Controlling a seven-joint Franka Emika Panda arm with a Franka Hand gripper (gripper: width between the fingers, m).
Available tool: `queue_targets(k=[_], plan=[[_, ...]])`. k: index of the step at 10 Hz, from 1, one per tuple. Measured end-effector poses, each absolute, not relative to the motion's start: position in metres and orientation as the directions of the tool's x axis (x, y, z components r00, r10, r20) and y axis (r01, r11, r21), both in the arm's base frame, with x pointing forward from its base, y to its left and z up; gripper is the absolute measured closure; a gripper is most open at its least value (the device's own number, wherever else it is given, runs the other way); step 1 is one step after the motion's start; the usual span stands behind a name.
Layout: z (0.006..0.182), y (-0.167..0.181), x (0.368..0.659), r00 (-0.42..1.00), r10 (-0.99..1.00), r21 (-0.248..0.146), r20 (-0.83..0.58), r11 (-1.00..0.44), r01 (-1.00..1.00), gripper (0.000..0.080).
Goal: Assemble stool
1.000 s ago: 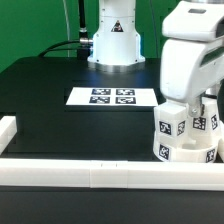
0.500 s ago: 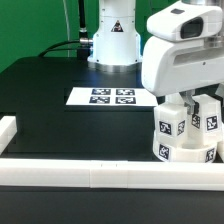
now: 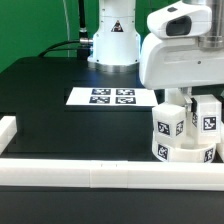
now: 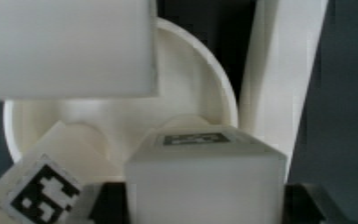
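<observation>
I have the stool [image 3: 185, 138] sitting upside down at the exterior view's right edge of the black tabletop [image 3: 50, 100], just behind the white border rail [image 3: 110, 175]. The round seat [image 3: 188, 153] lies flat, its axis vertical, and the legs stand up out of it, long axes pointing at the ceiling. Two legs already look seated: one at the front [image 3: 169, 122] and one at the back [image 3: 207, 115].

My arm [image 3: 180, 55] hangs right over the seat, and I judge the step in hand to be fitting another leg into its socket. The claw [image 4: 202, 45] is partly hidden behind the legs in the exterior view; in the wrist view a white finger [image 4: 69, 50] fills one side, and the jaws are about half open, so I take it as closed on a leg, though I cannot see the grip itself.

Next I would press or twist straight down along the leg's axis, keeping it plumb so the seat does not tip, then release and lift clear without brushing the neighbouring legs. The marker board [image 3: 112, 97] lies well apart.
</observation>
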State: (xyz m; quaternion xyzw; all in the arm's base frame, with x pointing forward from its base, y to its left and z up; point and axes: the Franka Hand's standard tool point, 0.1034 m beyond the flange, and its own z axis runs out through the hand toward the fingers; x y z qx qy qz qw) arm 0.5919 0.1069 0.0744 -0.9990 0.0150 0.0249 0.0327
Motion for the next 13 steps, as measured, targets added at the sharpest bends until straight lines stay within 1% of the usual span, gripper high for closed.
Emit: queue_targets(k=[2, 3, 4, 5, 6, 8, 11, 12, 13], plan=[[0.075, 0.109, 0.592, 0.985, -0.162, -0.069, -0.060, -0.984, -0.166, 0.0459], [0.075, 0.111, 0.593, 0.967, -0.246, -0.088, -0.068, -0.964, -0.252, 0.0459], [0.075, 0.112, 0.593, 0.929, -0.361, -0.091, -0.078, -0.926, -0.367, 0.0459], [0.075, 0.111, 0.594, 0.908, -0.412, -0.093, -0.080, -0.903, -0.418, 0.0459], [0.075, 0.112, 0.596, 0.851, -0.518, -0.099, -0.088, -0.845, -0.525, 0.0459], [0.074, 0.116, 0.597, 0.691, -0.715, -0.095, -0.110, -0.684, -0.723, 0.0459], [0.074, 0.119, 0.596, 0.572, -0.810, -0.079, -0.127, -0.567, -0.820, 0.0459], [0.074, 0.120, 0.596, 0.493, -0.859, -0.070, -0.139, -0.489, -0.870, 0.0459], [0.074, 0.121, 0.596, 0.460, -0.876, -0.065, -0.142, -0.456, -0.888, 0.0459]])
